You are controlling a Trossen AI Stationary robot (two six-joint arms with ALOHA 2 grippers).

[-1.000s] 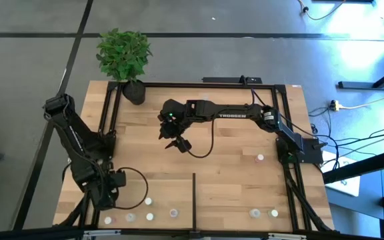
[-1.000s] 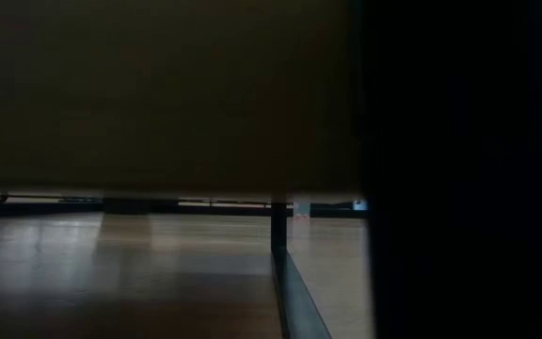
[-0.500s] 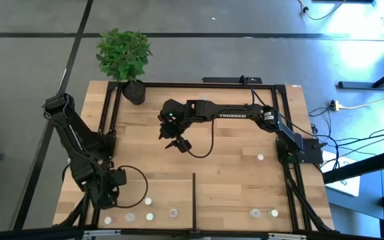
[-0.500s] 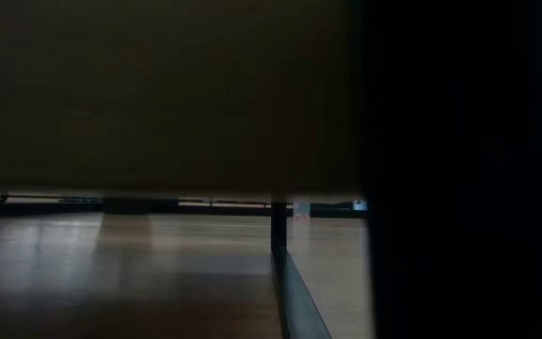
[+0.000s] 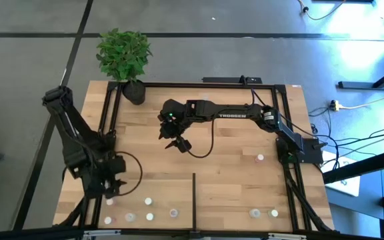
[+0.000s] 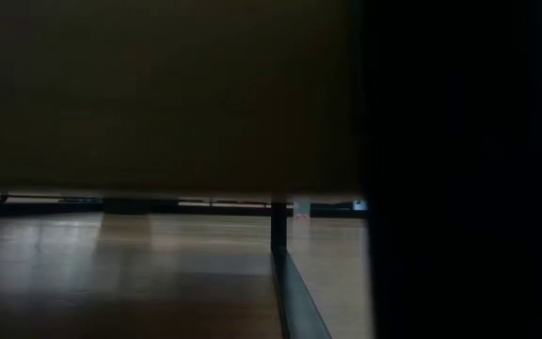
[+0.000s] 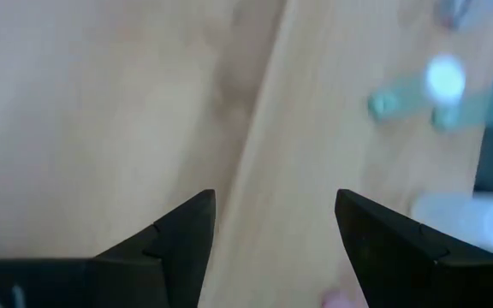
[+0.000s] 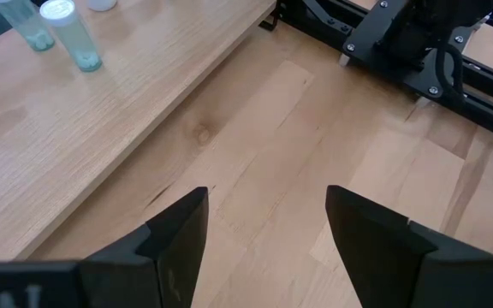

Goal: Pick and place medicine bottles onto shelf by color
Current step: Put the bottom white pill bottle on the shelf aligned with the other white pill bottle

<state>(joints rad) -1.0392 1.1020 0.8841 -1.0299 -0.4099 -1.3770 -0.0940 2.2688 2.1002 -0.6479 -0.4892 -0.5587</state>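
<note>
high view: the left gripper [image 5: 110,185] hangs over the near-left part of the shelf [image 5: 232,170], just above a loose row of medicine bottles [image 5: 149,201] that stand near the shelf's front edge, left of the short black divider bar [image 5: 193,197]. two more bottles [image 5: 264,213] stand right of the bar, and a pink-topped one [image 5: 260,159] sits alone near the right rail. the right gripper [image 5: 179,143] hovers over the middle of the table, well apart from every bottle. a potted plant [image 5: 124,59] stands at the far-left corner of the table [image 5: 297,93].

low view: mostly blocked by dark shapes; only a strip of wood and the divider bar [image 6: 278,226] show.

left wrist view: the fingers [image 7: 187,235] stand apart with nothing between them; blurred bottles [image 7: 442,81] lie beyond on the wood.

right wrist view: the fingers [image 8: 182,231] are spread and empty over bare boards; two clear bottles [image 8: 68,32] stand on a raised light-wood panel [image 8: 84,141] farther off.
</note>
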